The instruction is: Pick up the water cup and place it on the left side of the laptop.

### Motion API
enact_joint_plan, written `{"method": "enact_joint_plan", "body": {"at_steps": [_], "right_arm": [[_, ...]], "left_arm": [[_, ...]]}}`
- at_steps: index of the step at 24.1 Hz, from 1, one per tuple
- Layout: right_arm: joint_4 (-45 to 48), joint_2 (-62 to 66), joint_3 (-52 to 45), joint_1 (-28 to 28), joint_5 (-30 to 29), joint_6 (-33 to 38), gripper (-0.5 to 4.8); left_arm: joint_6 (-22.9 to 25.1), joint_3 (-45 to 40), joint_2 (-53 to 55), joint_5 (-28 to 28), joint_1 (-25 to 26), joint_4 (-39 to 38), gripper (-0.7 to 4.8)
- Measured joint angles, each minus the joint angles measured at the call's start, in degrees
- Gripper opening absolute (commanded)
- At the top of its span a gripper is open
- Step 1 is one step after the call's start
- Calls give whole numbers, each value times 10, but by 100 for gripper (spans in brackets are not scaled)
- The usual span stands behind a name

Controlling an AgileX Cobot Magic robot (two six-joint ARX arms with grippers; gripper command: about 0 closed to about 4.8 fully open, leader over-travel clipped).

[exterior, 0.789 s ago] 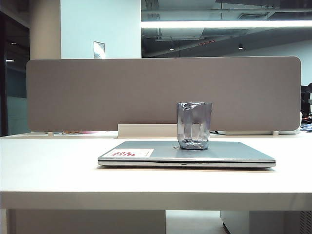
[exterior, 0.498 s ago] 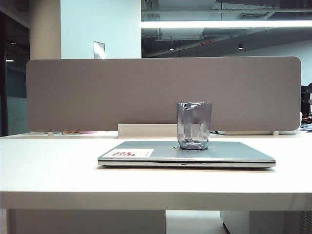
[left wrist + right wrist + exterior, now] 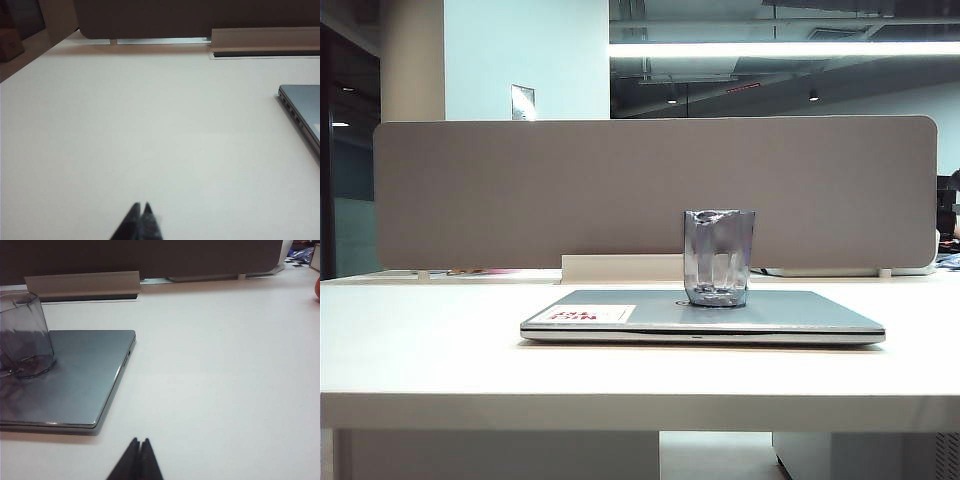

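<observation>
Cup-moving has not begun, as I read it. Nearest to me, my left gripper [image 3: 141, 209] hangs over bare white table [image 3: 420, 340] with its jaws pinched together on nothing, the laptop's edge off to one side. My right gripper [image 3: 139, 444] is likewise closed and empty, above the table just off the laptop's [image 3: 720, 315] right corner. Farther out, the water cup [image 3: 719, 257] stands upright on the closed lid, right of centre. Behind it runs the grey divider [image 3: 620, 190]. Everything is left: reach, grasp, lift, carry, set down on the left.
</observation>
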Motion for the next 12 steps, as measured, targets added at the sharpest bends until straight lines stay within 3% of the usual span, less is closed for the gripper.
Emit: {"method": "enact_joint_plan", "body": {"at_steps": [6,12], "right_arm": [[1,0,0,1,-50,94,-1],[40,0,0,1,-155,112,-2]], "left_arm": [[-67,0,0,56,0,8,-6],[-78,0,1,148,0,26,-6]]}}
